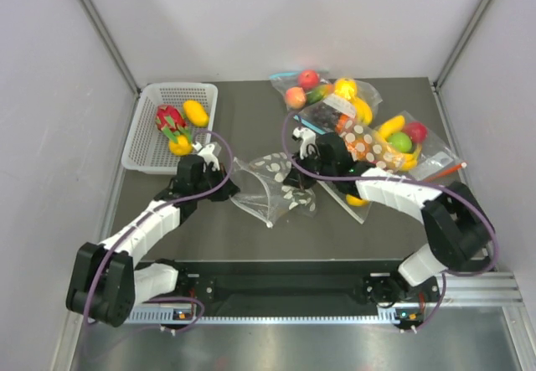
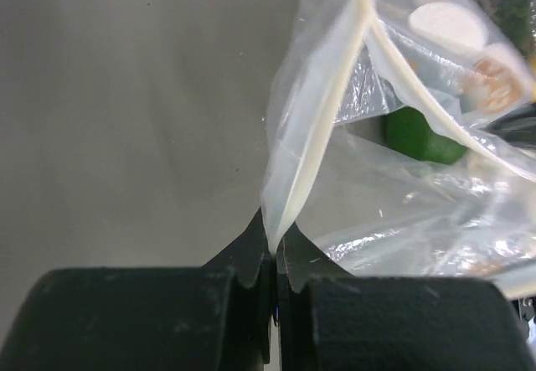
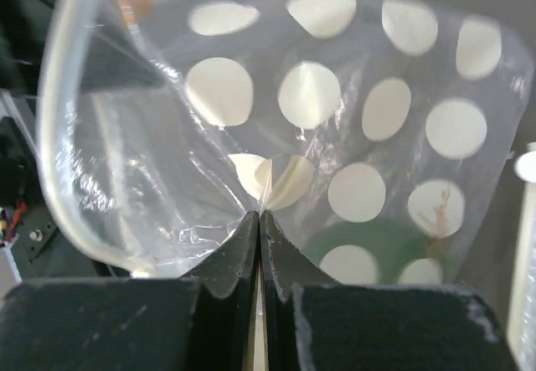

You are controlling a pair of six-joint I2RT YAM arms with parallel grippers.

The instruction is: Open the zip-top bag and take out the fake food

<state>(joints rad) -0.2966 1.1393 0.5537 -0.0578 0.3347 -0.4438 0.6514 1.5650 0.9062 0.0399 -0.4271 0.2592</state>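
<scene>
The zip-top bag (image 1: 270,188), clear with white dots, lies mid-table between both grippers, its mouth pulled open. My left gripper (image 1: 228,188) is shut on the bag's white zip rim (image 2: 318,136) at its left end. My right gripper (image 1: 298,178) is shut on a fold of the dotted wall (image 3: 310,95). A green piece shows through the plastic in the left wrist view (image 2: 423,135) and the right wrist view (image 3: 377,241); I cannot tell if it is inside the bag or behind it. A red piece with green leaves (image 1: 169,120) and yellow pieces (image 1: 195,112) lie in the white basket (image 1: 138,149).
Behind the right arm lie other bags of toy fruit: a clear one (image 1: 322,90) and a dotted one showing orange (image 1: 368,141). A yellow piece (image 1: 356,199) shows under the right arm. Grey walls close in both sides.
</scene>
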